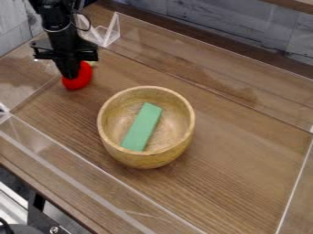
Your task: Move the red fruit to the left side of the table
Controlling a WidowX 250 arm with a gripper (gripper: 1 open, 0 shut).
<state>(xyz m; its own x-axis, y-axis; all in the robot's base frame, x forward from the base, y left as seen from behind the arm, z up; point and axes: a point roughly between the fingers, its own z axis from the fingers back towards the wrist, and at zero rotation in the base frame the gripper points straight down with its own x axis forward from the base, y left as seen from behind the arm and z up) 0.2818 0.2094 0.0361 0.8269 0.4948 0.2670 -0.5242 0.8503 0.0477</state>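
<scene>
The red fruit [77,79] is a small bright red rounded toy at the left part of the brown wood-grain table [232,101], low over or resting on the surface; I cannot tell which. My black gripper [73,69] points down onto its top, with the fingers shut on it. The fruit's upper part is mostly hidden behind the fingers, with a bit of the green top showing to their right.
A round light wooden bowl [146,126] sits mid-table to the right of the fruit, with a green rectangular block [142,126] lying inside. Low clear acrylic walls [25,123] edge the table, close on the left and front.
</scene>
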